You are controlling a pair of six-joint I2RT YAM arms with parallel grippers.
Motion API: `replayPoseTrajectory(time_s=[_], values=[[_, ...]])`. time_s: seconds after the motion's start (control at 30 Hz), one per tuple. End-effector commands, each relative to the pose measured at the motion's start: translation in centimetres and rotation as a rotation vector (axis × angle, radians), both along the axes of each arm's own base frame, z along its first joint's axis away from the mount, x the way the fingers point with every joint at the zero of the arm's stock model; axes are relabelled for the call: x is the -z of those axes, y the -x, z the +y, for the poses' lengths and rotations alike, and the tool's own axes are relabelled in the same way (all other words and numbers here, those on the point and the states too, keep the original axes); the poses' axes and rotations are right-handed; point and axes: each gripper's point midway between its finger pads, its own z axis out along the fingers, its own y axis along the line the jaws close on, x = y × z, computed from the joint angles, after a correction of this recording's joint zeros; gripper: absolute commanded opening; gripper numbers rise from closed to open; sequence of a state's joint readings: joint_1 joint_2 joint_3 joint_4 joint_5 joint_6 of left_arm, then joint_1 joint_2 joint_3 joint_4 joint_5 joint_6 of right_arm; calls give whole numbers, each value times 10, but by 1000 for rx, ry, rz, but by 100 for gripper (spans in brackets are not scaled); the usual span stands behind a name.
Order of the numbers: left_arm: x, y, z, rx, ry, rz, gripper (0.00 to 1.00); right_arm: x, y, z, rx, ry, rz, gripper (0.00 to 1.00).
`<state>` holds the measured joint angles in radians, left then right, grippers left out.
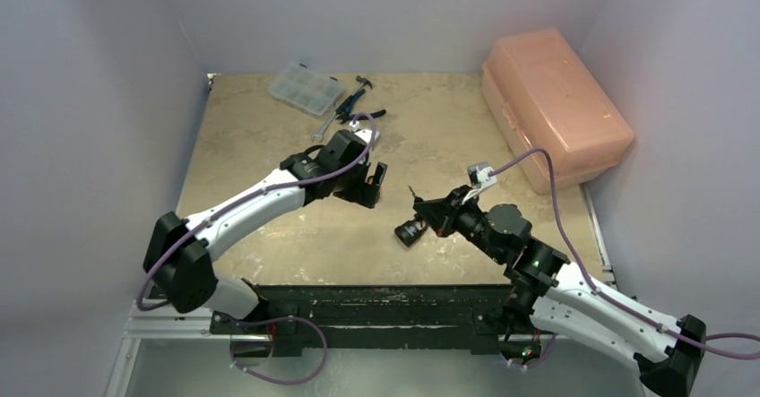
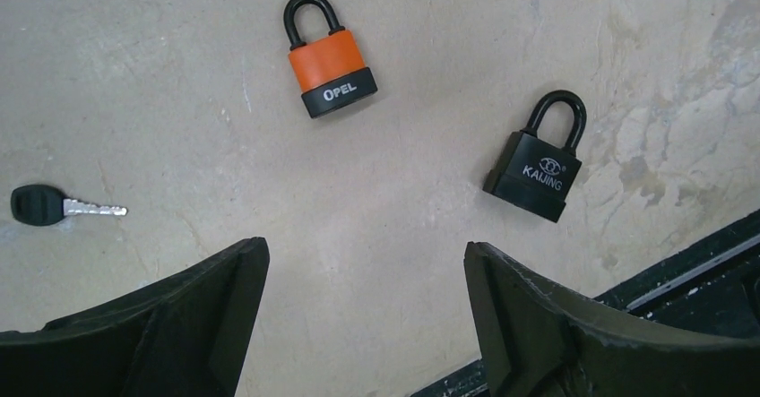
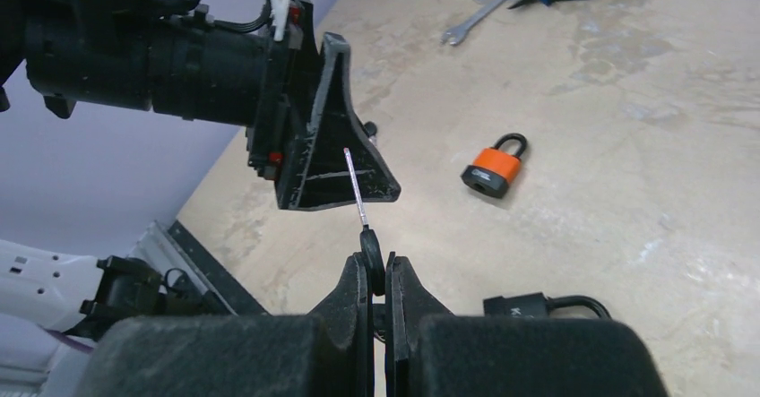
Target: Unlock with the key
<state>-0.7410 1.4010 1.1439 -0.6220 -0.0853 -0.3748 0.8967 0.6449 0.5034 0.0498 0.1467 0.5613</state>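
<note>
The key [image 3: 358, 195] is pinched by its black head in the closed right gripper [image 3: 376, 267], with its blade pointing up and away from the table. Neither lock is open yet. The orange padlock [image 2: 332, 61] and the black padlock [image 2: 538, 166] lie flat and apart, both shackles seated. A second key [image 2: 63, 206] lies off to one side. The left gripper [image 2: 366, 263] hangs above them, jaws wide and empty. The pickup looks done; steadying a lock, inserting the key and turning it are left. The table [image 1: 242, 128] is mottled beige, with pliers [image 1: 358, 110], a clear parts box [image 1: 306, 89] and a pink case [image 1: 556, 106] at the far side, and pale grey walls [image 1: 358, 12] around it.
</note>
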Motion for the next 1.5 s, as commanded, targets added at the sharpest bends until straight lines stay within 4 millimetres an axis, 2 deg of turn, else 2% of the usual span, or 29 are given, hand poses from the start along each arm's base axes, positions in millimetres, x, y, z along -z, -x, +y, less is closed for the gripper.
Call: replayPoseTrajectory(time_s=[0.0, 0.27, 0.5, 0.57, 0.67, 0.83, 1.03, 1.23, 1.47], values=[[-9, -27, -20, -17, 21, -34, 85, 3, -3, -18, 83, 17, 21, 0], [34, -59, -22, -127, -106, -3, 84, 9, 2, -31, 107, -2, 15, 0], [57, -79, -31, -159, -147, -1, 85, 14, 4, -37, 121, 20, 18, 0], [63, -84, -32, -173, -156, 3, 87, 15, 4, -40, 128, 22, 17, 0], [71, -89, -36, -185, -146, 12, 98, 17, 6, -43, 132, 20, 20, 0], [82, -100, -39, -214, -162, 10, 99, 21, 8, -45, 136, 13, 25, 0], [102, -105, -36, -243, -203, 34, 93, 21, 9, -48, 140, 13, 24, 0], [112, -107, -33, -267, -227, 49, 86, 25, 9, -49, 142, 27, 28, 0], [126, -105, -30, -295, -242, 75, 72, 26, 9, -50, 144, 30, 31, 0]])
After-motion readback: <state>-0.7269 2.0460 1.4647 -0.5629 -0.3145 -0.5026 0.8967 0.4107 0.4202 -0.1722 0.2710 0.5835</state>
